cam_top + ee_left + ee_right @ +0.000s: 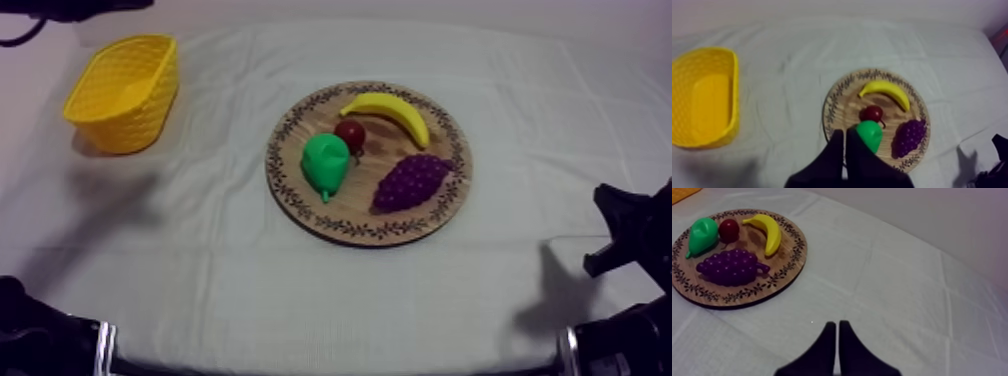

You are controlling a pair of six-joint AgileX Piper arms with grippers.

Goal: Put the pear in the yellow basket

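Observation:
The green pear [326, 163] lies on the left part of the round wooden board [440, 215], stem end toward the table's front, touching the small red fruit [350, 134]. Far to the left stands the yellow basket [120, 90], with nothing in it. My left gripper [844, 136] is shut on nothing, its fingers pressed into a narrow wedge high above the table, just left of the pear [869, 136] as that camera sees it. My right gripper [837, 325] is also shut on nothing and hangs over bare cloth, well off the board [784, 273] and the pear [702, 234].
A banana [388, 113] and a bunch of purple grapes [410, 182] share the board. My right arm [625, 238] sits low at the table's right edge. Open cloth lies between the board and the basket [704, 97].

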